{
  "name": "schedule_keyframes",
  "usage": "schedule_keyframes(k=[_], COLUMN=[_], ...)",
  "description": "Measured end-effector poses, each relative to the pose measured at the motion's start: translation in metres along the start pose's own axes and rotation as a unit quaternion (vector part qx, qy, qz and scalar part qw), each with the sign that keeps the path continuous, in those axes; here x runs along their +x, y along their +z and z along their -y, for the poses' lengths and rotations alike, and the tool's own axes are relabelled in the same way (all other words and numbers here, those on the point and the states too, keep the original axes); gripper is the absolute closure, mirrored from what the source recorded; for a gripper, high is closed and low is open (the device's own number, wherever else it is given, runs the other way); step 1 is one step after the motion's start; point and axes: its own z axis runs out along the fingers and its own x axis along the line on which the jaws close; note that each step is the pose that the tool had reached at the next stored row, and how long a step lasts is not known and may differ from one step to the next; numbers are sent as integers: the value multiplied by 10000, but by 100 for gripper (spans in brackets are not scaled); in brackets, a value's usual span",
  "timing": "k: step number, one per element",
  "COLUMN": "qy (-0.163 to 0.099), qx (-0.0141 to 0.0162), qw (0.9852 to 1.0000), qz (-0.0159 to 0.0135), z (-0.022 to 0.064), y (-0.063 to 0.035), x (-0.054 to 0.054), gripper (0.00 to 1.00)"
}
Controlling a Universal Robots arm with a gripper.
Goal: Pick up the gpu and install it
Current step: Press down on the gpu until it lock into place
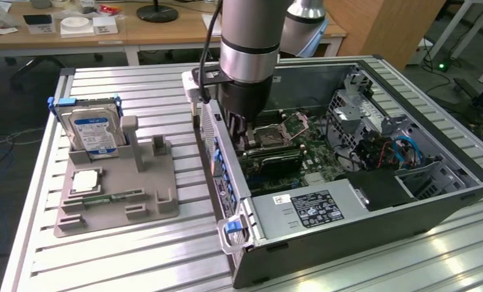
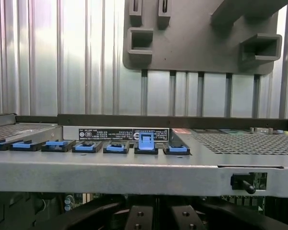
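Exterior view, centre frame: black gripper (image 1: 243,137) pinched shut, sunk into the open dark-grey computer case (image 1: 347,237) by its rear wall.
The gpu, a thin dark card, can be made out beneath it, but whether it's held is unclear. It should be light, stiff and fragile: best taken by the bare board edge. Left of frame, the grey plastic fixture (image 1: 112,213) carries one blue-labelled silver hard drive (image 1: 95,134), one square processor chip (image 1: 86,180) and one green memory stick (image 1: 115,196). Seven blue clips (image 2: 146,141) line the case.
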Motion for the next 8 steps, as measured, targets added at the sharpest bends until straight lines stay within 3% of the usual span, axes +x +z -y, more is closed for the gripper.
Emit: schedule_keyframes(k=[6, 8], qy=[-2, -2], qx=[-1, 0], qw=[10000, 10000], qz=[-2, -1], z=[9, 9], y=[-162, -175], x=[-4, -5], gripper=[89, 89])
